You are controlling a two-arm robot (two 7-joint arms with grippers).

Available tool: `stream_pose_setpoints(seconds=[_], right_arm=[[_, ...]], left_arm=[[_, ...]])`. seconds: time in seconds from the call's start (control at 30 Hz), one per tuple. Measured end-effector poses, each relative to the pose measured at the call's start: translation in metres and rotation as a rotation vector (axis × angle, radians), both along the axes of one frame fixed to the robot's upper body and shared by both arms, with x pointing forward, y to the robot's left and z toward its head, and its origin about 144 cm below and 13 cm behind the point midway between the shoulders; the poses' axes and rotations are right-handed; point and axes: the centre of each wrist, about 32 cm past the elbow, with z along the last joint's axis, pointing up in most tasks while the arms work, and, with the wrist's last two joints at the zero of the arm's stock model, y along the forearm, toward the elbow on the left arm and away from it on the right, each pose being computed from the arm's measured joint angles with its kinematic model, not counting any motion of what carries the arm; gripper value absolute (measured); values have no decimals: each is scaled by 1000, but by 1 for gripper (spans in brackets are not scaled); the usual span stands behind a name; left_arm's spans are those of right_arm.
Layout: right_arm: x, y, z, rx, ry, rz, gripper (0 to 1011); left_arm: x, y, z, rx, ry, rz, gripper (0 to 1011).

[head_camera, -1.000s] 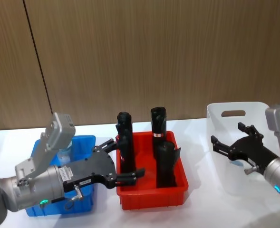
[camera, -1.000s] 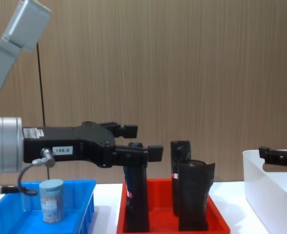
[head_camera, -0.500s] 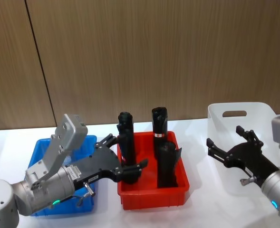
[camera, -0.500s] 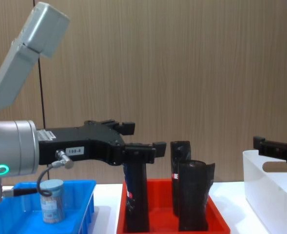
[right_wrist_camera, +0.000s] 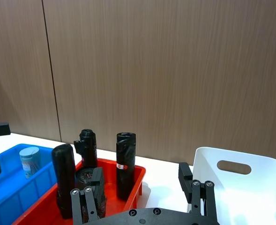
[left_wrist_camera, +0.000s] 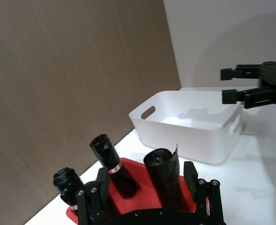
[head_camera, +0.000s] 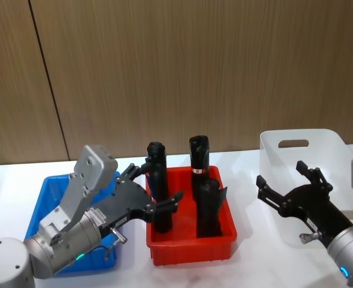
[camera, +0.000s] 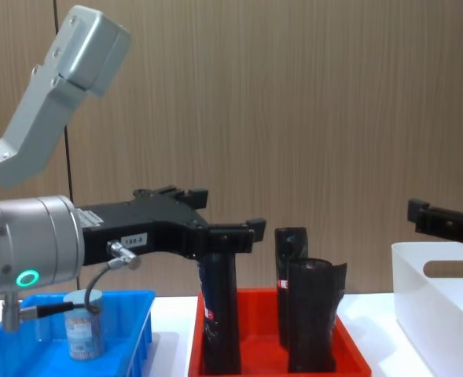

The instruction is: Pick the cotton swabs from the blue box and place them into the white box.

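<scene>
Start from a left gripper (head_camera: 158, 187) spread wide with nothing between its fingers, hanging over the left side of the red tray (head_camera: 191, 247), up near the tops of the black rolls (head_camera: 199, 156) and pointing past the blue box (head_camera: 41, 204). Find the cotton swabs (camera: 83, 335) as one upright tub standing in the blue box, low beneath the left wrist in the chest view and well apart from the fingers. Judging the reach as too far forward: draw back over the blue box, tip the fingers down and centre on the pale lid. Straddle the round sides below the lid, then close gently, the clear wall probably being light and slick. Lift straight up before swinging across, high enough to clear the tall rolls on the way to the white box (head_camera: 272, 150). Mind the right gripper (head_camera: 282, 177), likewise spread and empty, hovering close by the white box, and leave room for the drop
</scene>
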Motion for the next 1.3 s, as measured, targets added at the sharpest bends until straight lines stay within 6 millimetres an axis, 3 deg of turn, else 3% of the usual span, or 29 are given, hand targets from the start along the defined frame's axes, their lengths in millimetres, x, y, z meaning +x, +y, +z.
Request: stream_pose_setpoints(seconds=[1.3], right_arm=[[-1, 0, 0, 1, -1, 0, 1002]], left_arm=[[-32, -43, -10, -54, -117, 354, 1004]])
